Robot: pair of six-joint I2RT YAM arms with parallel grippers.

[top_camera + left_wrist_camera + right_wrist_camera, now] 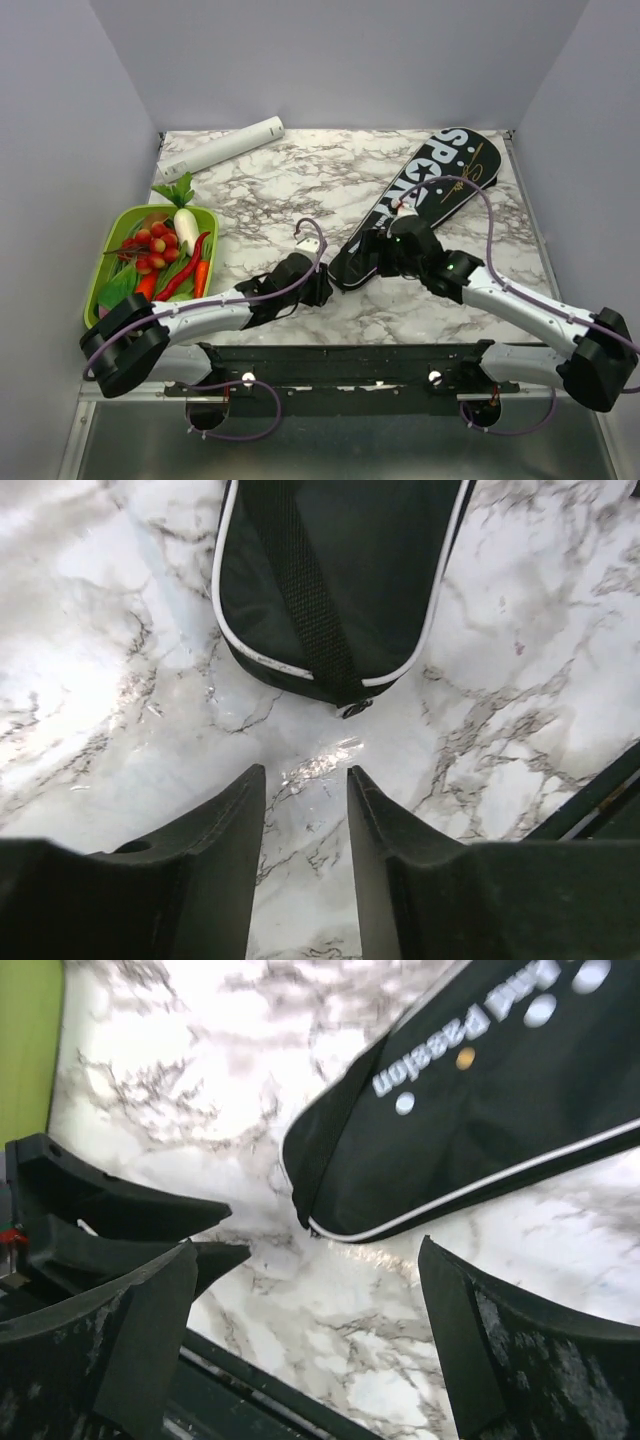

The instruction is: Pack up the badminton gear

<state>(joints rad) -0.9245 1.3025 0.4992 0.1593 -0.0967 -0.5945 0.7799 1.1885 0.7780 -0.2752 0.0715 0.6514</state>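
The long black bag (430, 195) lettered "SPORT" lies diagonally on the marble table, with its narrow end toward the arms. No racket shows in any view. My left gripper (322, 287) is open and empty, just short of the bag's narrow end (330, 590); a small zipper pull (350, 710) lies ahead of its fingers (225, 850). My right gripper (372, 256) is wide open and empty above the same narrow end (420, 1160), not touching it. The left gripper's fingers (150, 1215) show in the right wrist view.
A green tray (108, 262) of toy vegetables stands at the left edge. A white tube (225, 146) lies at the back left. A black rail (340, 355) runs along the table's near edge. Grey walls close in the back and sides.
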